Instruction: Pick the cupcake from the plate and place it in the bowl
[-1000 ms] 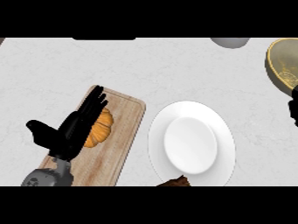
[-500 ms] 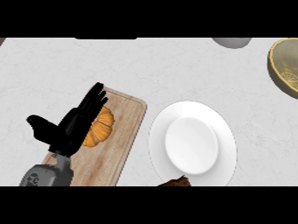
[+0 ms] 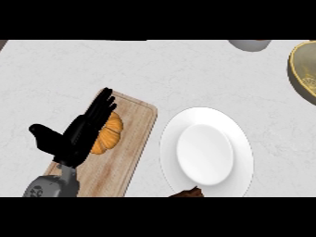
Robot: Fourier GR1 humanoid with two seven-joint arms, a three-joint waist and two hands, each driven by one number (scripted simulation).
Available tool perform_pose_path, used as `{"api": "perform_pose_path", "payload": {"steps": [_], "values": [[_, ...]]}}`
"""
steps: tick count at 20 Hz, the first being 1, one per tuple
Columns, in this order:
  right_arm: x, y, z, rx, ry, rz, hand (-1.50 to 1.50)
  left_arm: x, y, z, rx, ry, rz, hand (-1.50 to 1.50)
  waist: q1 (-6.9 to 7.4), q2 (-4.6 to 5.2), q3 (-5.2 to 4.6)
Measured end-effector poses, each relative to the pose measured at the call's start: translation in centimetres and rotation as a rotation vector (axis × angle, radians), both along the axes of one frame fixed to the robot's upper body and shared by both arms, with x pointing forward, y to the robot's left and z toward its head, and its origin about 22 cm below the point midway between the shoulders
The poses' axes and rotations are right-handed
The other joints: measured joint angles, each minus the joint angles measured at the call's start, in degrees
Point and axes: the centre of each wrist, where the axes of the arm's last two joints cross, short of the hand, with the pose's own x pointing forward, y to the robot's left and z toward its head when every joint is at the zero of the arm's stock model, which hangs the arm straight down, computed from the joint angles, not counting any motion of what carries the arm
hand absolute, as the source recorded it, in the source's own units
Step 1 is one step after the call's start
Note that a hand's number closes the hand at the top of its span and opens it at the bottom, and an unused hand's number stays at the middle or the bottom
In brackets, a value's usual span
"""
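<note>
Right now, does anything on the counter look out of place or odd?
The white plate carries no cupcake. A brown item sits at its lower rim, cut off by the view's edge, so I cannot identify it. The left hand hovers open over the cutting board, hiding part of an orange item.

1 white plate (image 3: 208, 152), 1 yellow bowl (image 3: 309, 74), 1 wooden cutting board (image 3: 129, 148), 1 orange pumpkin-like item (image 3: 107, 135), 1 grey object (image 3: 249, 44) at far edge.

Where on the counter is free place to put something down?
Bare counter spans between the cutting board, the plate and the bowl. Crowded: left hand over the board's orange item.
</note>
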Motion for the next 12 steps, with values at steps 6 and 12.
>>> {"api": "perform_pose_path", "payload": {"steps": [6, 12], "values": [[2.8, -2.7, -2.9, -0.076, 0.048, -0.052, 1.5, 0.4, -0.2, -0.8, 0.002, -0.001, -0.016, 0.0, 0.93, 0.45, 0.02], [3.3, -5.7, -5.9, -0.001, 0.198, -0.166, -1.5, 1.1, -0.5, -0.2, 0.004, -0.015, -0.032, 0.0, 1.99, 0.96, 0.1]]}}
